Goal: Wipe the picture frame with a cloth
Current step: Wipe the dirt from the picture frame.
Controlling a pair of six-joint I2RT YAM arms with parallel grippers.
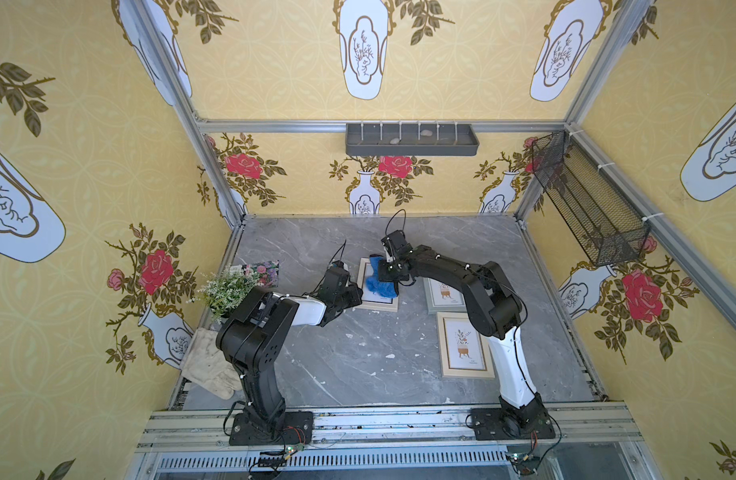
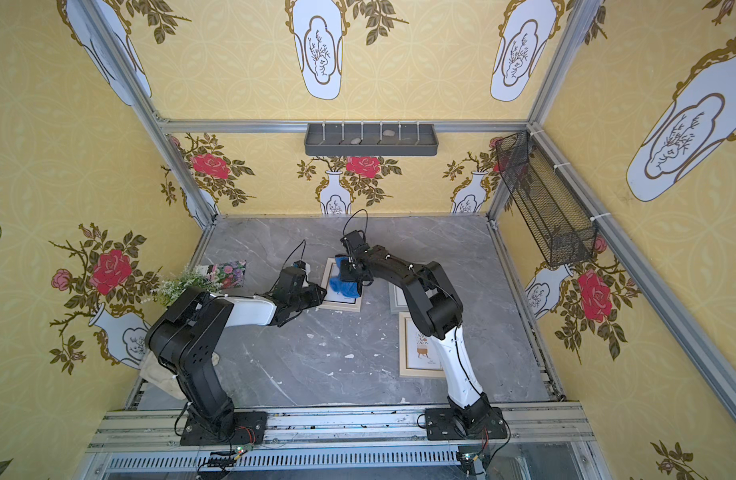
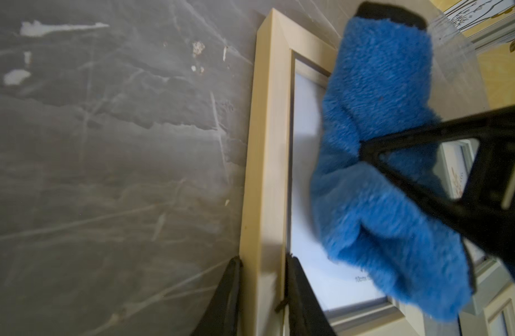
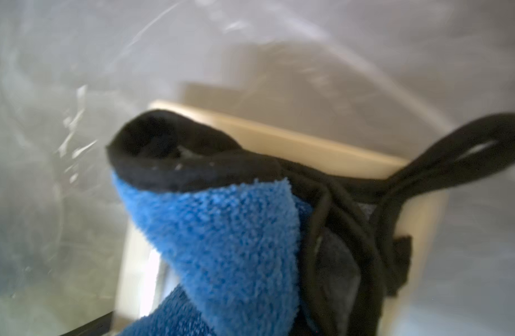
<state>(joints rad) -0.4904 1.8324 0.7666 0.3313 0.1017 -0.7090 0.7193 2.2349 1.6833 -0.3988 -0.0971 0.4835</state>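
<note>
Arms first: left arm (image 1: pixel 254 332) and right arm (image 1: pixel 482 299) reached in from the bottom of both top views and met near the middle, over the grey marble table (image 1: pixel 358 365). Picture frame (image 1: pixel 377 306), light wood, lay flat there, just below picture centre. Cloth (image 1: pixel 380 284), blue plush with black trim, sat bunched on its glass over the upper and right part. Lower-left glass and the wood border showed bare.

Looked like mid-wipe to me. Cloth was down and touching the pane, but a good part of the glass and the border seemed left to do. Which parts were already clean, couldn't tell.

Right gripper (image 1: pixel 387 272) was clamped tight on a fold of the cloth, holding it down on the glass. Left gripper (image 3: pixel 263 261), bottom centre of the left wrist view, was nearly closed, jaws pinching the frame's wooden side rail from both sides, apparently steadying it.
</note>
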